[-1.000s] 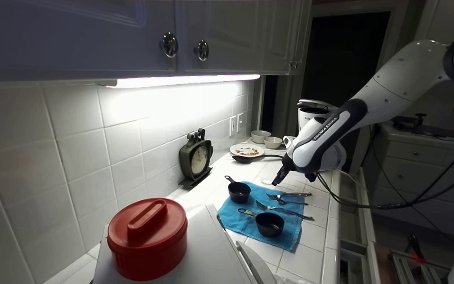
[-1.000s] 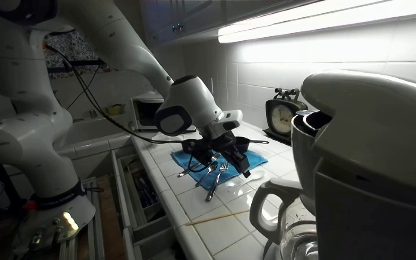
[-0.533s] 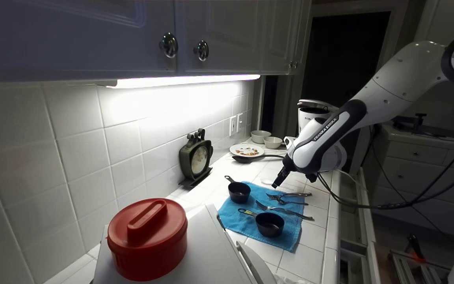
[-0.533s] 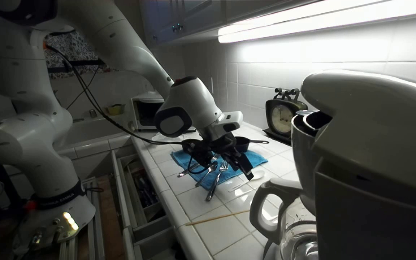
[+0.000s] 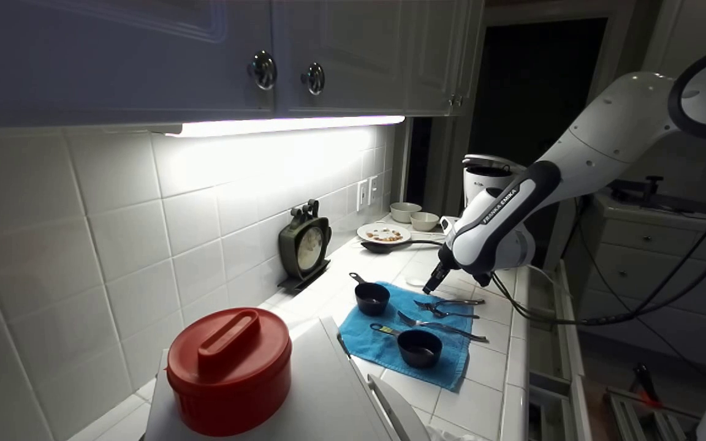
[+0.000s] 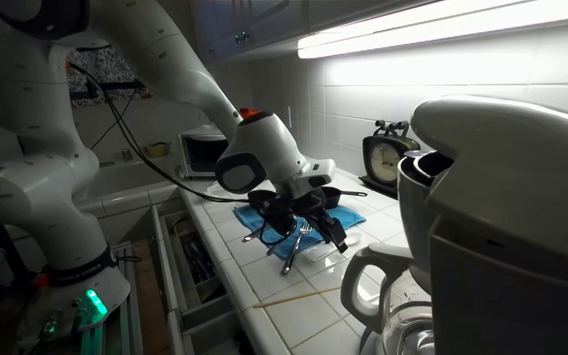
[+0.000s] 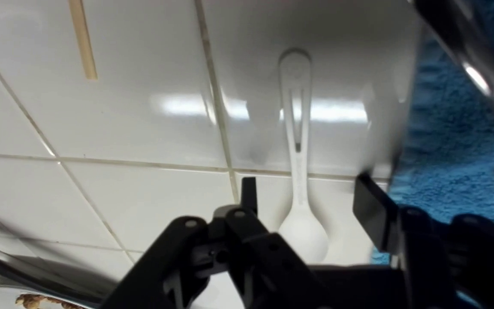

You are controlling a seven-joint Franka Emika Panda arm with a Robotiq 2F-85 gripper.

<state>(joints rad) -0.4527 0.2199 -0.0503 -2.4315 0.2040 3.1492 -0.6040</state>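
1. I have the gripper [image 7: 309, 199] spread wide, its two black fingers [image 7: 371, 212] well apart and slanting down over the glossy white tiled counter [image 7: 152, 197].
2. A white plastic spoon [image 7: 299, 171] with a slotted handle lies flat on the tiles. In my wrist view its neck and bowl show in the gap between the fingers; how high the tips hang above it, I cannot tell.
3. Near the spoon is a blue terry cloth [image 7: 440, 171]. It carries a shiny metal fork [image 6: 292, 256], whose handle juts past the cloth's edge onto tile, then another metal fork [image 5: 451, 331] and a third metal utensil [image 5: 460, 315] between the two.
4. Two small black round cups [image 5: 419, 350] with straight handles sit on that cloth too.
5. In an exterior view I see a thin pale wooden stick [image 6: 296, 298] lying near a bulky white coffee maker [image 6: 501, 207] with a glass carafe [image 6: 407, 335].
6. Farther along the counter, a black ladle-like utensil [image 5: 379, 247] lies just beside a round white plate [image 5: 364, 231] of small brown pieces, with two white bowls [image 5: 405, 213] behind it.
7. A dark green dial-faced device [image 5: 305, 248] stands close to the tiled wall [image 5: 249, 245]. Well apart, a red round lidded container [image 5: 230, 386] sits on a white appliance top [image 5: 322, 380].
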